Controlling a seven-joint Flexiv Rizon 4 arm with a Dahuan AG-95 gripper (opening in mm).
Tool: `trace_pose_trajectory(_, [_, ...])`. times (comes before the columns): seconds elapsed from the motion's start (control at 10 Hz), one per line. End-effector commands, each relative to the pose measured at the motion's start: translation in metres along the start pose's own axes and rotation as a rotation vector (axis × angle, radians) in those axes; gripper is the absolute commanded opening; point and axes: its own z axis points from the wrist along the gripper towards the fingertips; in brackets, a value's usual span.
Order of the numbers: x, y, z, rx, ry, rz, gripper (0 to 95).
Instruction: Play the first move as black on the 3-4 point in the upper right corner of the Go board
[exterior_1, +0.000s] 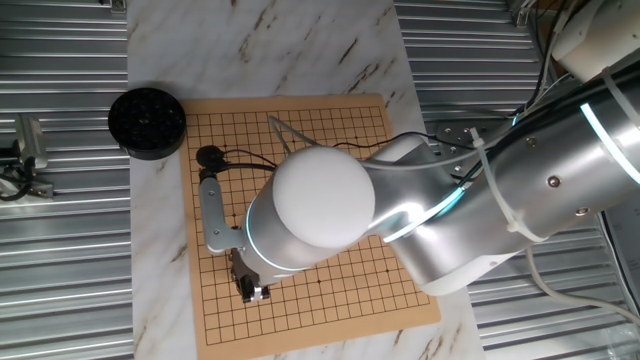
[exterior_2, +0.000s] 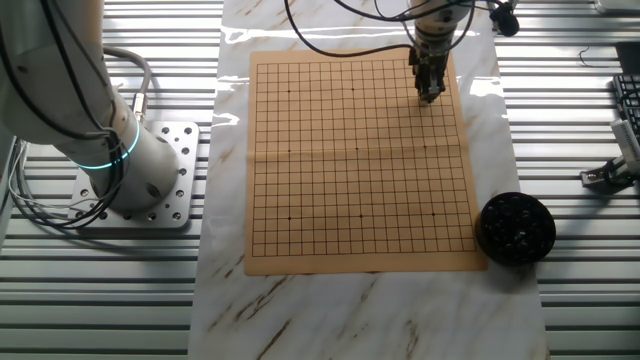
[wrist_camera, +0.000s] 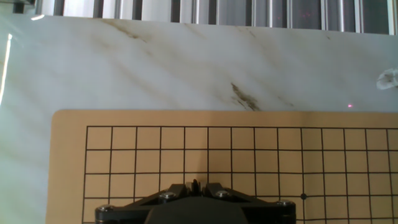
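The tan Go board (exterior_2: 350, 180) lies flat on a marble sheet; it also shows in the one fixed view (exterior_1: 330, 130) and the hand view (wrist_camera: 261, 155). My gripper (exterior_2: 430, 95) points straight down over the board's far right corner region, its tips very close to the surface. In the one fixed view the gripper (exterior_1: 250, 291) shows under the arm's white elbow. In the hand view the gripper (wrist_camera: 195, 185) has its jaws closed on a thin dark sliver, which looks like a black stone held edge-on. No stone lies on the board.
A round black ribbed bowl (exterior_2: 514, 228) with dark stones stands off the board's near right corner; it also shows in the one fixed view (exterior_1: 147, 122). The robot base (exterior_2: 140, 175) is left of the board. Ribbed metal surrounds the marble sheet (wrist_camera: 186, 68).
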Motion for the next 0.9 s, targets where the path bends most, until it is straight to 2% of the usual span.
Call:
trace_pose_trajectory(0.1, [0.0000,0.0007,0.0005,-0.004,0.001,-0.002,19.0])
trace_pose_trajectory(0.5, [0.0000,0.0007,0.0004,-0.013,0.001,0.000,19.0])
trace_pose_trajectory(0.9, [-0.0001,0.0007,0.0002,-0.042,0.000,0.013,19.0])
